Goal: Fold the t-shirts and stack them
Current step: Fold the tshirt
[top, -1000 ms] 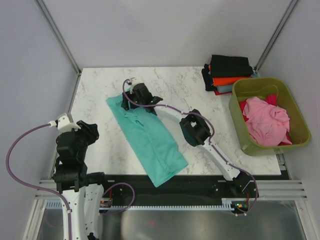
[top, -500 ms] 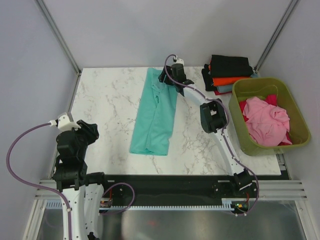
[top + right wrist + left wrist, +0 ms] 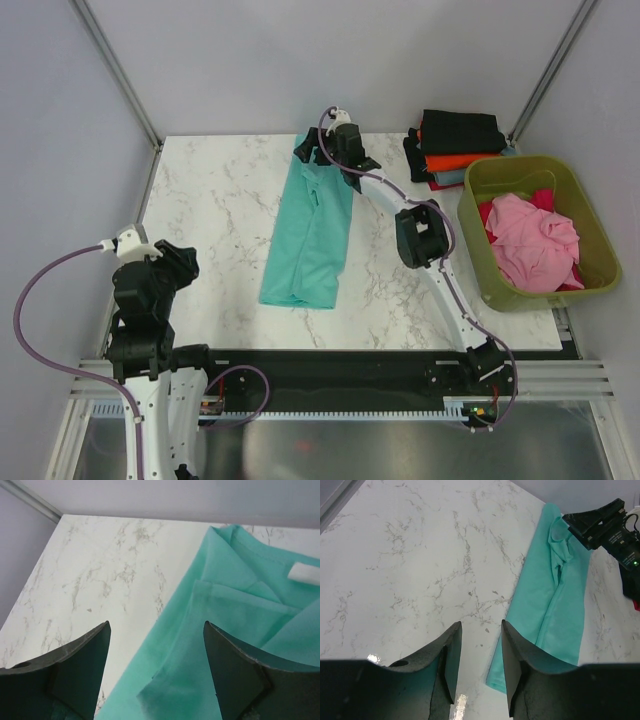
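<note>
Teal t-shirt [image 3: 310,230], collar [image 3: 250,545] at the table's [image 3: 210,200] far edge, is ungripped; the right gripper [image 3: 156,627] is spread wide, empty. The hem [image 3: 298,300] should be folded squarely to the collar.

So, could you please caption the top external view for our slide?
Right gripper open over the far end of the lengthwise-folded teal t-shirt.
</note>
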